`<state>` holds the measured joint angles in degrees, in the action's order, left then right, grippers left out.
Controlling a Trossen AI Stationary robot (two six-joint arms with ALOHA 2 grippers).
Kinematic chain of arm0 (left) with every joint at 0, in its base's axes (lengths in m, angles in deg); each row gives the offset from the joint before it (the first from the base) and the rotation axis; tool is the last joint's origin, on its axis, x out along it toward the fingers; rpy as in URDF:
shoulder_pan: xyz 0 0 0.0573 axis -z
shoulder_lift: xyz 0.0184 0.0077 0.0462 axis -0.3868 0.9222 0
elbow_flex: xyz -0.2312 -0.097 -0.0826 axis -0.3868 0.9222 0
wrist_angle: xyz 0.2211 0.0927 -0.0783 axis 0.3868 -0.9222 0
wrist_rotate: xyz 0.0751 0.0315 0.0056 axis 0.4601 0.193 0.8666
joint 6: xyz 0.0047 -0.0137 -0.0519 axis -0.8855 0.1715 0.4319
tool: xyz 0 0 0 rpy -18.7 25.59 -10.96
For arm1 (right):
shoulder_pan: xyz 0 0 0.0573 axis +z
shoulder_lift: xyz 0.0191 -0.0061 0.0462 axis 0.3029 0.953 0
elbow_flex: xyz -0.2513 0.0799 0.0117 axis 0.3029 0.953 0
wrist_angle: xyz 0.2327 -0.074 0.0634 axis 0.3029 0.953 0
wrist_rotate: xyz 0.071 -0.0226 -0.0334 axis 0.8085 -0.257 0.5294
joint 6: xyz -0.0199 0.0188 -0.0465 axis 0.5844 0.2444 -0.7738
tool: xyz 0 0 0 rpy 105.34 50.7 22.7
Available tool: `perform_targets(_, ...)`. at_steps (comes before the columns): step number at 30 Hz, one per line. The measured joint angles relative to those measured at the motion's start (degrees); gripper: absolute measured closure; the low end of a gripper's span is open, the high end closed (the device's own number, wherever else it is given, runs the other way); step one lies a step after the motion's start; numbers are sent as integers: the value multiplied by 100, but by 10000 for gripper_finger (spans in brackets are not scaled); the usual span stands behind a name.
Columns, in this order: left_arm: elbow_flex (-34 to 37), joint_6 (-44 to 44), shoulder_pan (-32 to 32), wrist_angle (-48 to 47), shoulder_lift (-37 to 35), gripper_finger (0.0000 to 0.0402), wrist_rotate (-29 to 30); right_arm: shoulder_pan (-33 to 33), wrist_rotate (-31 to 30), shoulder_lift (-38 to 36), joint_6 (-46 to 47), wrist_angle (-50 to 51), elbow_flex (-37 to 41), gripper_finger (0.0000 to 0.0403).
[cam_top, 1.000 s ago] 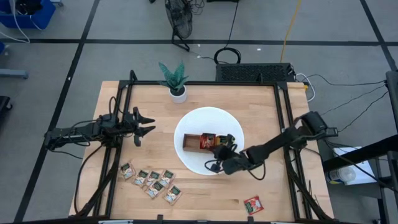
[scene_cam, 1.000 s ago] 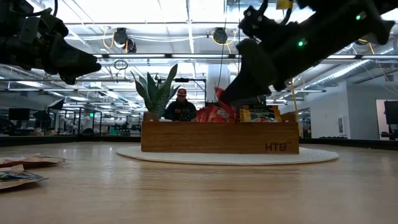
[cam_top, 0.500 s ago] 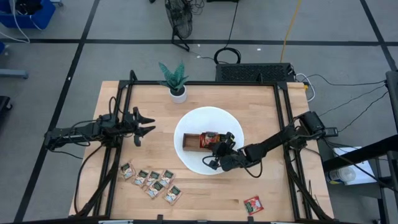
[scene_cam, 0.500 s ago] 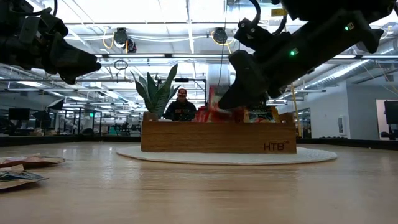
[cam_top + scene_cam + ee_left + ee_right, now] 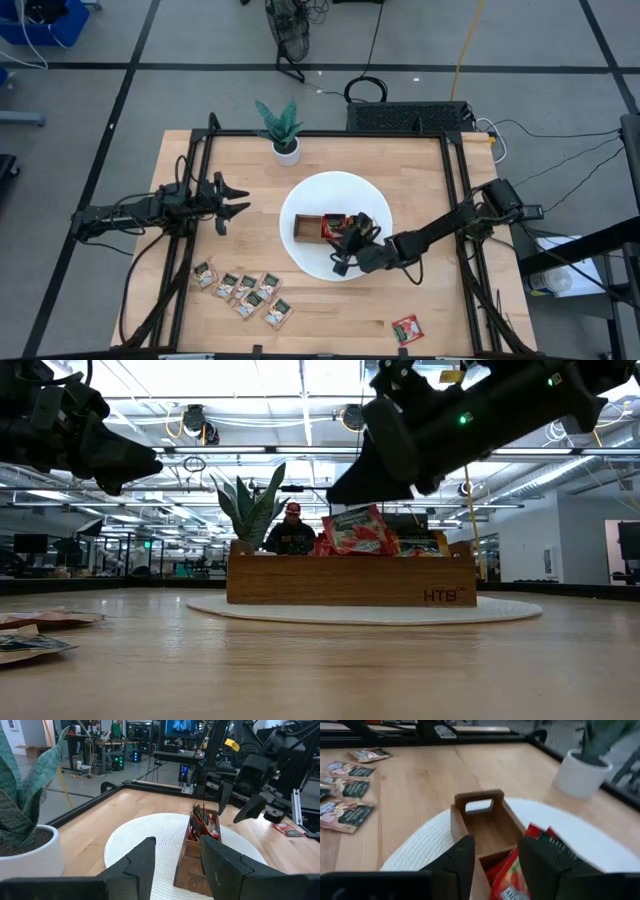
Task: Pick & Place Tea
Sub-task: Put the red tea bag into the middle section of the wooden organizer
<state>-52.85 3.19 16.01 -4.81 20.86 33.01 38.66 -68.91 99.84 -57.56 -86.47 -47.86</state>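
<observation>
Red tea sachet: released, standing in the wooden tray's middle compartment. Right claw: jaws now parted, empty, lifted clear above it. Left claw: open, idle. Remaining sachets await on table.

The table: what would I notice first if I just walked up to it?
Probably the big white round mat in the middle, with a wooden tray on it holding red tea sachets. The right gripper hangs open just above them. More sachets lie in a row near the table's front-left edge, and a small potted plant stands at the back.
</observation>
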Motion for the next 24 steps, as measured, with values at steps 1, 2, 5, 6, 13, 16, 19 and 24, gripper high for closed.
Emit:
perform_targets(1, 1, 0, 0, 0, 0, 245, 0, 4, 2, -65, -148, 2, 0, 265)
perform_targets(2, 0, 0, -2, 0, 1, 245, 0, 4, 7, -163, -323, 24, 0, 267)
perform_targets(5, 0, 1, -2, 0, 1, 245, 0, -68, 528, -632, -846, 533, -167, 288)
perform_targets(6, 0, 0, -2, 2, 0, 245, -1, -125, 755, -783, -893, 935, -357, 301)
perform_targets(13, 0, 0, 0, -2, 1, 245, -2, -602, 1388, -1015, 176, 5234, -1799, 391)
perform_targets(16, 0, 0, -1, 4, -1, 245, 0, -802, 2175, -1022, 845, 5454, -1558, 375)
perform_targets(19, 0, 0, 0, 4, -1, 245, -2, -893, 2228, -1170, 894, 5325, -1238, 358)
perform_targets(24, 0, 0, 0, 4, 1, 245, -2, -1066, 2248, -1578, 980, 4771, -842, 319)
